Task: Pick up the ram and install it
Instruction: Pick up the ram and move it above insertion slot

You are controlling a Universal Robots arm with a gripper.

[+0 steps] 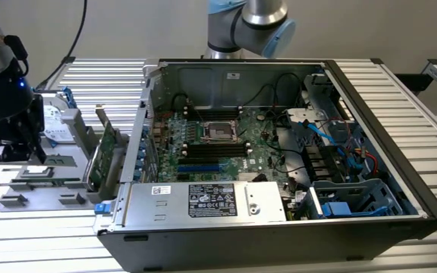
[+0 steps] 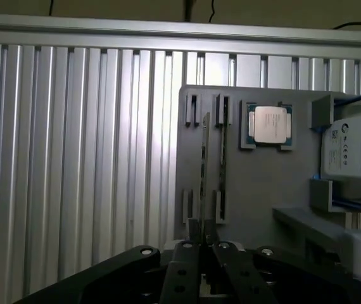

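Observation:
The ram (image 2: 203,164) is seen edge-on as a thin upright stick over the grey holder plate (image 2: 269,190), between the plate's slot posts. My gripper (image 2: 197,244) is shut on the stick's near end, its dark fingers (image 2: 179,266) pressed together around it. A second thin stick (image 2: 222,152) stands in the neighbouring slots. In the exterior view my gripper (image 1: 12,154) hangs over the holder plate (image 1: 21,196) at that view's far left, well away from the open computer case (image 1: 370,170). The motherboard's black slots (image 1: 217,149) lie inside the case.
On the holder plate sit a processor chip (image 2: 268,124) and a silver hard drive with blue rails (image 2: 356,145). A wide green expansion card (image 1: 106,149) stands between the plate and the case. A second arm's base (image 1: 249,23) rises behind the case. The table is ribbed aluminium (image 2: 73,158).

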